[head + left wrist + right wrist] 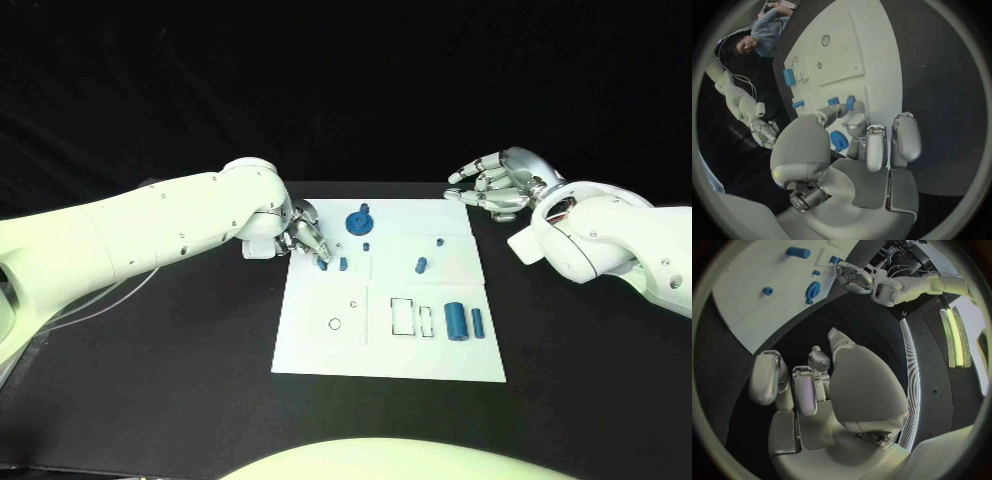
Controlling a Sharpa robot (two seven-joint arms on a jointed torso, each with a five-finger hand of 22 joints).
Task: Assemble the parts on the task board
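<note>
Parts, small and blue, lay scattered on the white task board (325, 350) at the centre of the black table (159, 400). A gear-shaped part (361, 219) stood near the board's far edge, with a small peg (366, 245) just in front of it and another short piece (421, 265) toward the right. Two upright blue pieces (333, 264) stood at the board's left edge. A larger cylinder (456, 320) and a slim pin (477, 321) lay side by side near the right edge, next to outlined rectangular slots (413, 316). The left hand (304, 236) reached over the board's left edge, its fingertips (849, 105) at the two upright pieces; whether it gripped one could not be told. The right hand (498, 182) hovered off the board's far right corner, fingers curled inward and holding nothing.
</note>
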